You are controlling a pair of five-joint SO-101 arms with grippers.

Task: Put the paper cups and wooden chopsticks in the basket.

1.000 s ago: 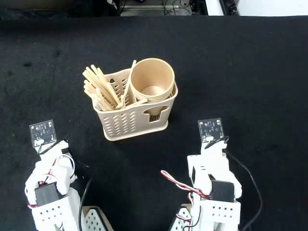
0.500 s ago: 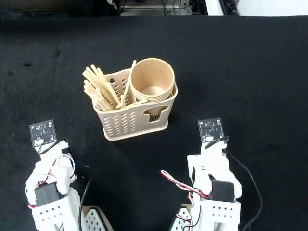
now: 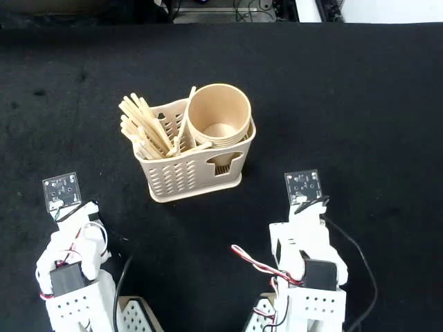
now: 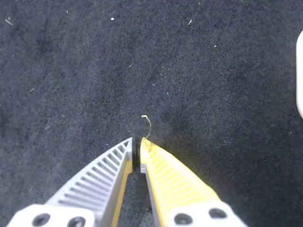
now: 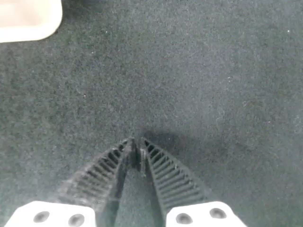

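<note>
On your table (image 3: pixel 360 104), the basket (image 3: pixel 190 176) stands left of centre, with the wooden chopsticks (image 3: pixel 145 128) in its left compartment and the stacked paper cups (image 3: pixel 219 114) in its right. Your left arm (image 3: pixel 69 266) and right arm (image 3: pixel 304 256) sit nearer, flanking it, well apart.

Left gripper (image 4: pixel 138 143) closed, right gripper (image 5: pixel 136 145) closed; left arm (image 3: pixel 71 257), right arm (image 3: pixel 306 250) folded, well apart

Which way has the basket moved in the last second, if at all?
No, it has not moved. The basket keeps the same spot on the black table, just as far from its back edge.
</note>
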